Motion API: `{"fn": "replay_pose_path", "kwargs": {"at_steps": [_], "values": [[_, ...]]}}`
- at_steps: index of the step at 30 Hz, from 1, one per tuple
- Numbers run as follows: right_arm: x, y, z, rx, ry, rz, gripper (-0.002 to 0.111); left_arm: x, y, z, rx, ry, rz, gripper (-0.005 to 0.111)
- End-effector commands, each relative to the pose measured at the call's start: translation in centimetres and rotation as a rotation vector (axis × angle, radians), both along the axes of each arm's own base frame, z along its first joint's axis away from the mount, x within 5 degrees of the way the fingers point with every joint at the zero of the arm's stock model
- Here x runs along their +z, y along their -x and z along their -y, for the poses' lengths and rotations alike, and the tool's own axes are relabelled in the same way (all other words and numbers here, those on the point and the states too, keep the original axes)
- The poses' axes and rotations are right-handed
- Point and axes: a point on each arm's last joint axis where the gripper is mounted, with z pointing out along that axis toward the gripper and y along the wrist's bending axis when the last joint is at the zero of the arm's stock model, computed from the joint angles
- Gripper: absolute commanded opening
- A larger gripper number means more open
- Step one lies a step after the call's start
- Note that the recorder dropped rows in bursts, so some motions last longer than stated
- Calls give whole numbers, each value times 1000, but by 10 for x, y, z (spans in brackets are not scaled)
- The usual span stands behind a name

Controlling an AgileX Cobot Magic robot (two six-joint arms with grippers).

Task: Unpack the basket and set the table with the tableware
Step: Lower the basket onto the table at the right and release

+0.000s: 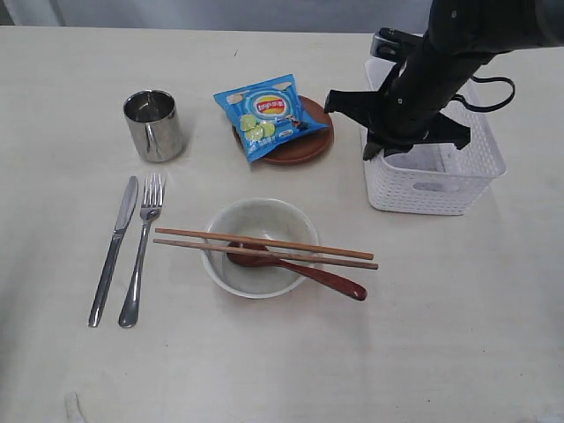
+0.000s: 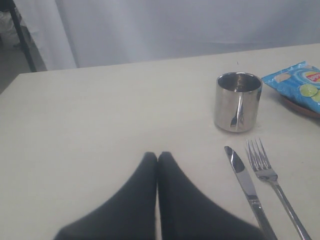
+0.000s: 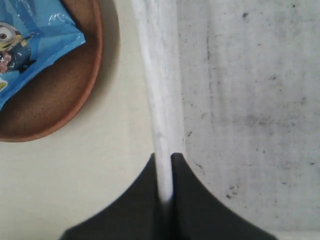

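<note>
White basket (image 1: 432, 187), apparently empty, was clamped at its wall by the right gripper (image 3: 163, 158); release seemed next.

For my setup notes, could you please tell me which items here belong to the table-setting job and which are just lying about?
Job: basket, cup, knife, fork, bowl, spoon, chopsticks, plate, table.
Lying about: snack bag.

White lattice basket (image 1: 436, 185) stands upright on cream table (image 1: 458, 344), near bowl (image 1: 257, 215).

No legible text; snack bag (image 1: 269, 115) logo blurred
</note>
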Motion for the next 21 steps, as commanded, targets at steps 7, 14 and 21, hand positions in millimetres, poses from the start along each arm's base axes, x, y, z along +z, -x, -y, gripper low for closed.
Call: {"fn": "replay_pose_path", "kwargs": {"at_steps": [7,14,21], "values": [[-7,6,-6,76,-5,-26,1,-1,0,0,-5,6,-1,0],[-6,8,-7,95,-17,-44,40,-1,0,0,-5,6,-1,0],[36,3,-3,124,-43,77,51,-1,0,0,-5,6,-1,0]]}}
